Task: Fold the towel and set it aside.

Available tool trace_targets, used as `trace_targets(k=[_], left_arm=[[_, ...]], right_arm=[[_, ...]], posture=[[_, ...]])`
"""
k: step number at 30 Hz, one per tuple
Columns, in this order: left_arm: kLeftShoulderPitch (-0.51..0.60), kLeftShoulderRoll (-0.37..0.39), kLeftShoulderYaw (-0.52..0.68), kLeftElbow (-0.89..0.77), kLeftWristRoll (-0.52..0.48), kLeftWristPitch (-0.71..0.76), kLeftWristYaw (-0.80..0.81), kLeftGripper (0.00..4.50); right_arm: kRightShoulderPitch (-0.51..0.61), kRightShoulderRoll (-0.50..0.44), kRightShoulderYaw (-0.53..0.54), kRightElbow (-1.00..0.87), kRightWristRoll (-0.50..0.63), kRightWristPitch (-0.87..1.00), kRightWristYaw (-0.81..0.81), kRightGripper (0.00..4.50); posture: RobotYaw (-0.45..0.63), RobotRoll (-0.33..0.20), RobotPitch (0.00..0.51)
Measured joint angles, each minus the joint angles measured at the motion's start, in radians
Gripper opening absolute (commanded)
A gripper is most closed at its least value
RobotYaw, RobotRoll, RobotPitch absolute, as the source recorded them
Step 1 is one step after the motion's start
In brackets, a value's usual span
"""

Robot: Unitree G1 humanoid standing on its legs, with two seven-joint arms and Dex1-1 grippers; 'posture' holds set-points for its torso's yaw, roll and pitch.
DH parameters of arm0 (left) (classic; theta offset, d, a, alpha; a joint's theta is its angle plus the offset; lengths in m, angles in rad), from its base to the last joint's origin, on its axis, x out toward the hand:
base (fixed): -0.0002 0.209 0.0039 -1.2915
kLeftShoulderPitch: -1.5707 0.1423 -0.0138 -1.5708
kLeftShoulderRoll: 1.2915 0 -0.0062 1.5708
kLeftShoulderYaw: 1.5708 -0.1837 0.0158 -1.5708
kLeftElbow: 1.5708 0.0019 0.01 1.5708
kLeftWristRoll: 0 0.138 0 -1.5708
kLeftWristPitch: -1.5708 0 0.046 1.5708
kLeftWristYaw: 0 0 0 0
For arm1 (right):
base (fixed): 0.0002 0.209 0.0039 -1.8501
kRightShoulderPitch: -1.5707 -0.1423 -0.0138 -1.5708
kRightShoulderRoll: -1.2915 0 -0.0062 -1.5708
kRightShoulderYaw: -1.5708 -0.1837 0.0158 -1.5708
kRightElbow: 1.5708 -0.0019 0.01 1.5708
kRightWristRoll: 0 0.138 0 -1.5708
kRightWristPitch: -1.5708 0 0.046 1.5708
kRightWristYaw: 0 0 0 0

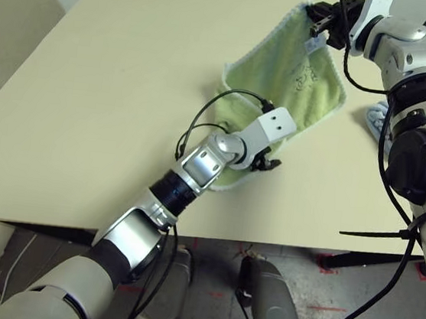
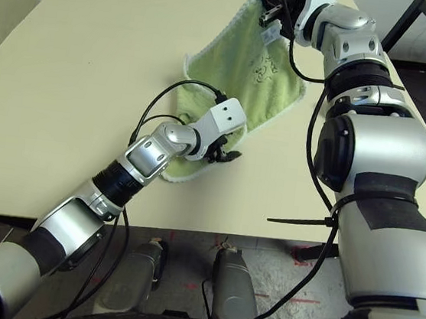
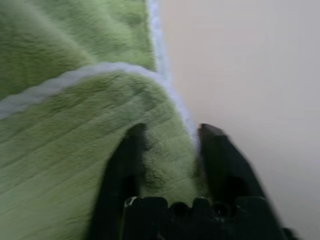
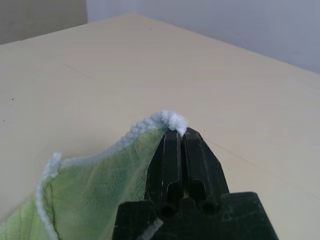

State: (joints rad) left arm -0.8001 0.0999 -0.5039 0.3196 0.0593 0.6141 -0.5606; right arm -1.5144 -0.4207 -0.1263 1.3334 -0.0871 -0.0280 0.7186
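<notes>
- Above the table [image 1: 112, 102], my right gripper [image 4: 176, 136] pinches the towel [image 1: 284, 75] by its raised far corner.
- My left gripper [image 3: 170, 137] is closing on the towel's near edge, fingers narrowed around a fold.

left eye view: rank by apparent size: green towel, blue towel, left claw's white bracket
1. green towel, largest by far.
2-3. white bracket and blue towel: unranked; the blue one is mostly hidden behind the right arm, and the bracket sits nearer the camera.
</notes>
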Motion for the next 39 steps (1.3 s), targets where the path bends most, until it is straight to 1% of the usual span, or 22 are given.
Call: trace_targets(k=[2, 3, 6, 9, 13, 18, 20, 21, 22, 24, 26, 30, 33, 35, 36, 37, 39], left_arm=[[0.002, 0.005, 0.014, 0.001, 0.007, 0.0, 0.005, 0.19], [0.003, 0.007, 0.021, -0.001, 0.008, 0.001, 0.006, 0.01], [0.024, 0.014, 0.072, -0.049, -0.007, 0.046, 0.002, 0.01], [0.031, 0.026, 0.128, -0.13, -0.044, 0.111, -0.016, 0.01], [0.034, 0.055, 0.218, -0.304, -0.133, 0.231, -0.054, 0.01], [0.059, 0.08, 0.299, -0.468, -0.239, 0.352, -0.079, 0.01], [0.085, 0.118, 0.312, -0.533, -0.286, 0.392, -0.095, 0.01], [0.098, 0.137, 0.32, -0.555, -0.3, 0.401, -0.102, 0.01], [0.116, 0.173, 0.325, -0.581, -0.312, 0.405, -0.11, 0.01], [0.144, 0.239, 0.335, -0.6, -0.321, 0.406, -0.119, 0.01], [0.168, 0.289, 0.349, -0.597, -0.321, 0.402, -0.119, 0.01], [0.184, 0.322, 0.364, -0.572, -0.318, 0.361, -0.112, 0.01], [0.184, 0.354, 0.34, -0.558, -0.296, 0.316, -0.111, 0.8], [0.184, 0.356, 0.324, -0.547, -0.29, 0.309, -0.108, 1.54], [0.184, 0.355, 0.315, -0.548, -0.293, 0.311, -0.11, 2.03], [0.183, 0.355, 0.308, -0.552, -0.297, 0.316, -0.115, 2.37], [0.179, 0.376, 0.29, -0.581, -0.317, 0.35, -0.141, 3.16]], right_arm=[[0.004, 0.003, 0.0, 0.0, 0.0, 0.0, 0.002, 0.0], [0.005, 0.004, 0.0, 0.0, 0.0, 0.0, 0.003, 0.0], [0.009, 0.004, 0.0, 0.0, 0.001, 0.0, 0.006, 0.0], [0.017, 0.005, 0.0, 0.0, 0.001, 0.0, 0.008, 0.0], [0.043, -0.001, 0.002, -0.001, 0.0, 0.002, 0.01, 0.0], [0.095, -0.023, 0.006, -0.001, -0.006, 0.01, 0.01, 0.0], [0.114, -0.042, 0.006, -0.001, -0.008, 0.012, 0.01, 0.0], [0.121, -0.048, 0.006, -0.001, -0.008, 0.012, 0.01, 0.0], [0.127, -0.053, 0.006, -0.001, -0.008, 0.012, 0.013, 0.0], [0.136, -0.064, 0.005, -0.001, -0.007, 0.015, 0.022, 0.0], [0.14, -0.069, 0.004, -0.001, -0.006, 0.021, 0.037, 0.0], [0.155, -0.055, 0.005, -0.008, -0.004, 0.024, 0.075, 0.0], [0.159, -0.039, 0.006, -0.01, -0.002, 0.027, 0.1, 0.0], [0.159, -0.036, 0.007, -0.016, 0.001, 0.028, 0.115, 0.0], [0.159, -0.032, 0.007, -0.021, 0.002, 0.028, 0.124, 0.0], [0.159, -0.029, 0.008, -0.025, 0.002, 0.028, 0.128, 0.0], [0.159, -0.029, 0.008, -0.032, 0.002, 0.028, 0.133, 0.0]], posture=[[0.12, 0.0, 0.124], [0.12, 0.0, 0.124], [0.13, 0.0, 0.124], [0.13, 0.0, 0.124], [0.15, 0.0, 0.12], [0.15, 0.0, 0.12], [0.15, 0.0, 0.12], [0.19, 0.0, 0.121], [0.19, 0.0, 0.121], [0.21, 0.0, 0.126], [0.21, 0.0, 0.131], [0.21, 0.0, 0.134], [0.21, 0.0, 0.137], [0.2, 0.0, 0.14], [0.2, 0.0, 0.14], [0.2, 0.0, 0.139], [0.2, 0.0, 0.139]])
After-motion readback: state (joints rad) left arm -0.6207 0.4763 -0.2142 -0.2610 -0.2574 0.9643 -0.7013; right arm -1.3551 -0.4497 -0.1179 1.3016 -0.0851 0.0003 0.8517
